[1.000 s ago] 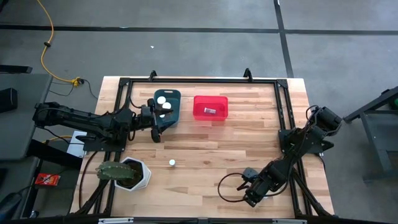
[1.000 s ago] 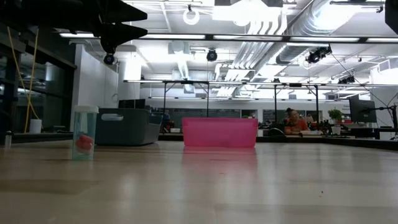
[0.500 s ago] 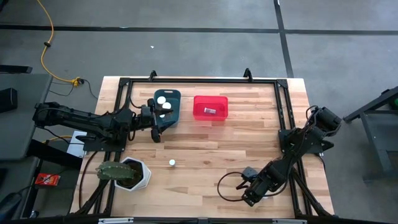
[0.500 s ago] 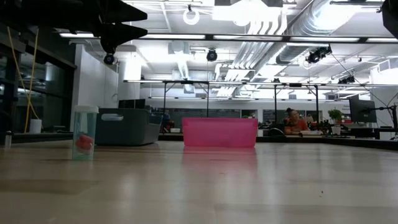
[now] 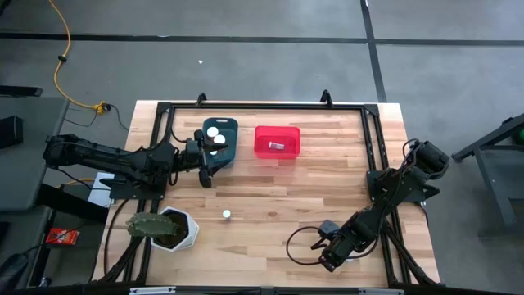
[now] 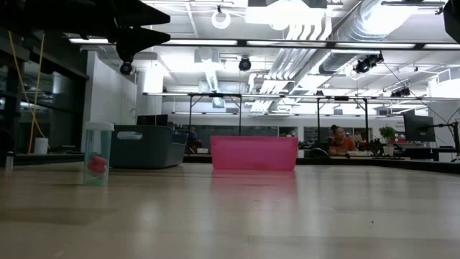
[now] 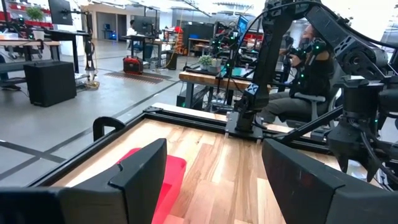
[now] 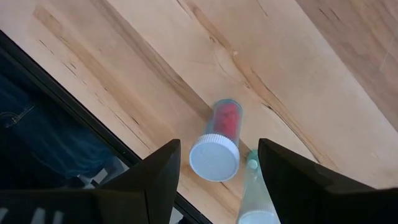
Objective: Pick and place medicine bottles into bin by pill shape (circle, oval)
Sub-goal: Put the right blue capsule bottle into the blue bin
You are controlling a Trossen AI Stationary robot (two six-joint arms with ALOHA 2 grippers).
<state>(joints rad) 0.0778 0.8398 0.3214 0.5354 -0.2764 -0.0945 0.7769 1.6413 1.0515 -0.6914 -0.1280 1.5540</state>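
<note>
Your left gripper [image 5: 214, 158] sits at the near edge of the teal bin [image 5: 219, 138], fingers spread wide with nothing between them; the left wrist view shows open air and the red bin [image 7: 163, 180] below the gap. The teal bin holds 3 visible white-capped bottles [image 5: 213, 134]. The red bin [image 5: 277, 141], just beside it, holds 1 item lying flat [image 5: 277, 146]. 1 bottle [image 5: 227, 215] stands upright alone on the bench [image 5: 327, 180], well apart from both bins; the low view shows it clear-bodied with a red pill inside [image 6: 98, 152].

Your right gripper [image 5: 327, 254] hangs low near the bench's front edge, fingers parted wide and holding nothing. Its wrist view shows 2 bottles standing on the wood beneath the gap: 1 with red contents [image 8: 219, 146] and 1 pale green [image 8: 255, 190], touching or nearly so.

The white hexagonal plant pot [image 5: 178, 229] stands at the front left.
</note>
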